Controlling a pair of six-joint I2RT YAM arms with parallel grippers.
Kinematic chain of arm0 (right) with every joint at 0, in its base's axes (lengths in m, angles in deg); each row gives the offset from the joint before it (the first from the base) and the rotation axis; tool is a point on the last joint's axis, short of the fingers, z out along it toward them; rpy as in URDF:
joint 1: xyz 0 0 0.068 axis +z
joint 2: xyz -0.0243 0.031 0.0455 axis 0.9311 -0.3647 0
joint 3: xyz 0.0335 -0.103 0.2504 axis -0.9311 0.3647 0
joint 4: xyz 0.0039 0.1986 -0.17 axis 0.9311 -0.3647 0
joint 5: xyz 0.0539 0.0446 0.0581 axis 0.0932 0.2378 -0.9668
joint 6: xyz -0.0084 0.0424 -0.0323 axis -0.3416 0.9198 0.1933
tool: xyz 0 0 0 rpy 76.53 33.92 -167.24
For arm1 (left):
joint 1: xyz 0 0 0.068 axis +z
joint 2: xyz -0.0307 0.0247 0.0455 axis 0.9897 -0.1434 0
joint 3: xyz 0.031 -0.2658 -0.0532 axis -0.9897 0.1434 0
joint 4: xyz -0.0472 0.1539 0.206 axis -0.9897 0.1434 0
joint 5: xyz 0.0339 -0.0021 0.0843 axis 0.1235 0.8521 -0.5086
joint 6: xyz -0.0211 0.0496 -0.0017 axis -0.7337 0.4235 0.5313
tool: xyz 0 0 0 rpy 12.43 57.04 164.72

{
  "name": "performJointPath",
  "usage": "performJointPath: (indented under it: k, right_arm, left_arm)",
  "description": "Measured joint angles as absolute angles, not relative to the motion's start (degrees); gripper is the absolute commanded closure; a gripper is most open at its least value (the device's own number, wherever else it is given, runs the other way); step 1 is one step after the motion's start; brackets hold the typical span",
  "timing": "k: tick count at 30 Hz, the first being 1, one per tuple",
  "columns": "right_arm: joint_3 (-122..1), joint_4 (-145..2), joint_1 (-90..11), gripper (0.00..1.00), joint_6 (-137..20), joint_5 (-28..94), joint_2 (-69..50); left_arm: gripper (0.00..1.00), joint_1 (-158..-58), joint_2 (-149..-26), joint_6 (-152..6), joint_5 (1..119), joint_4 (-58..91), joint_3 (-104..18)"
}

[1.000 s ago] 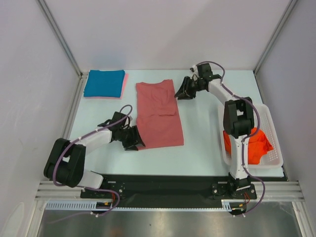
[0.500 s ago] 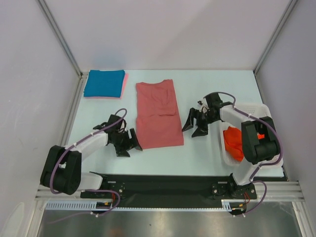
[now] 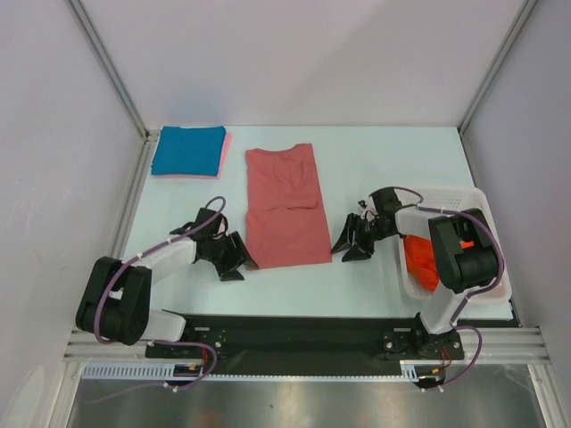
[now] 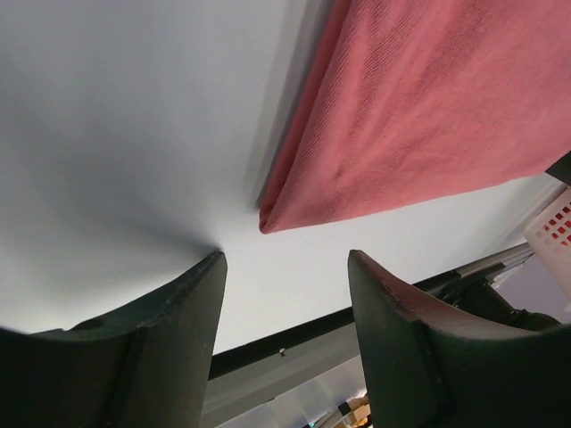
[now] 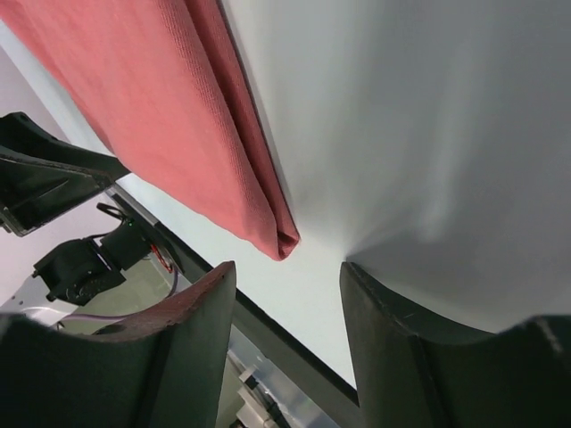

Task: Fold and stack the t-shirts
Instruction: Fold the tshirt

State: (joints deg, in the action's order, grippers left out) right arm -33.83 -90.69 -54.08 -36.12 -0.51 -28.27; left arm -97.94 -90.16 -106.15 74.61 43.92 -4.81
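Top view: the salmon-red t-shirt (image 3: 285,207), a long folded cloth rectangle, lies flat at mid-surface. The left end effector (image 3: 234,260) is at its 7 o'clock corner, the right end effector (image 3: 350,245) at 4 o'clock.

Left wrist view: the dark fingers (image 4: 169,339) are spread and empty, with the fine-knit folded corner at 12 o'clock.

Right wrist view: the fingertips (image 5: 379,312) are likewise apart and empty, the corner at 12 o'clock.

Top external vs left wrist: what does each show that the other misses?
Only top external: the folded teal t-shirt at the far left, and the salmon t-shirt in full outline. Only left wrist: that shirt's near corner is a doubled layer, lying just ahead of the open left gripper, untouched. Both: salmon shirt, left gripper, table, a bit of the white basket.
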Motion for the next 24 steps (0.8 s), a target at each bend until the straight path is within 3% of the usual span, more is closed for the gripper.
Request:
performJointPath:
  k: [18, 21, 24]
  right_arm:
    - [-32.9, -87.6, -54.2, 0.48, -35.3, -0.8, -28.3]
    - [-32.9, -87.7, -54.2, 0.46, -35.4, -0.8, -28.3]
    - [-32.7, -87.6, -54.2, 0.46, -35.4, -1.2, -28.3]
  left_arm:
    - [0.64, -97.9, -94.5, -113.4, 75.5, 36.7, -4.3]
    - [0.64, -97.9, -94.6, -113.6, 74.5, 37.1, -4.7]
    - [0.55, -97.9, -94.0, -113.7, 73.3, 37.6, -4.8]
